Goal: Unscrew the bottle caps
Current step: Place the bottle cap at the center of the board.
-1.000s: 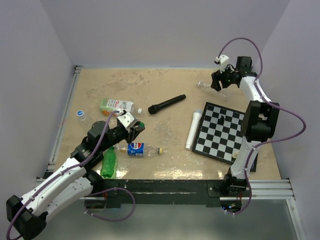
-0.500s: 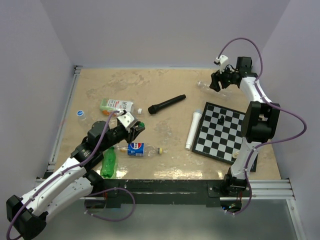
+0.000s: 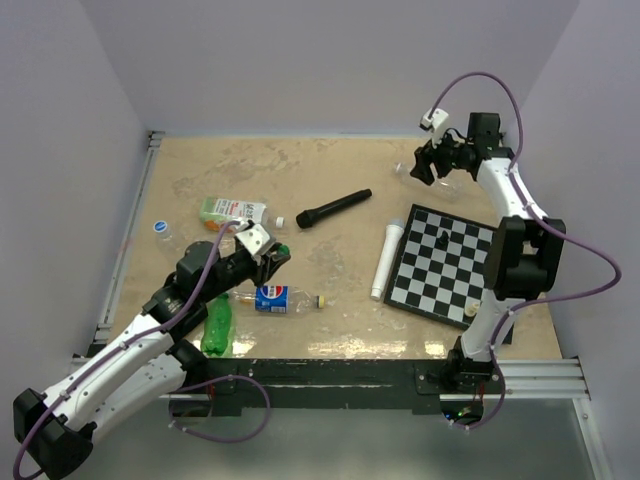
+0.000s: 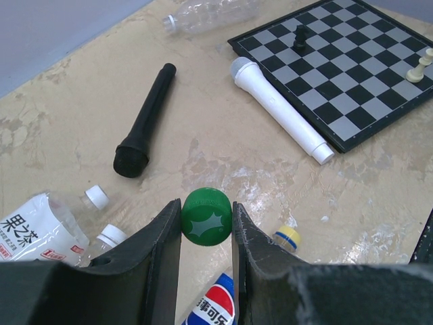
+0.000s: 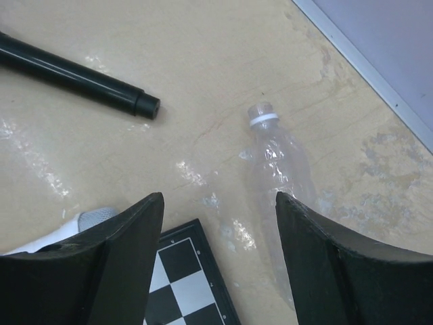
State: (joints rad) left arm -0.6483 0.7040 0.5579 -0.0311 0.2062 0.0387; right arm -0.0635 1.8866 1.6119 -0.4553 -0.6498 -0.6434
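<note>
My left gripper [image 3: 278,252] is shut on a green bottle cap [image 4: 206,215], held above the table. Below it lies the Pepsi bottle [image 3: 272,298] with its yellow cap [image 4: 287,237] on. A bright green bottle [image 3: 217,325] lies by my left arm. At the far right my right gripper [image 3: 428,165] hangs open over a clear crinkled bottle [image 5: 281,169], touching nothing. That bottle's neck [image 5: 262,118] shows a white ring. A blue cap [image 3: 158,226] sits at the far left, and a white cap [image 4: 97,197] is on the white-and-green bottle.
A white-and-green bottle [image 3: 232,211] lies at the left. A black microphone [image 3: 333,208] and a white microphone [image 3: 386,260] lie mid-table. The chessboard [image 3: 445,262] at the right carries a black piece [image 3: 441,238] and a white piece [image 3: 470,311].
My right gripper has shifted slightly left and farther back over the clear bottle. The left arm and the green cap have not moved.
</note>
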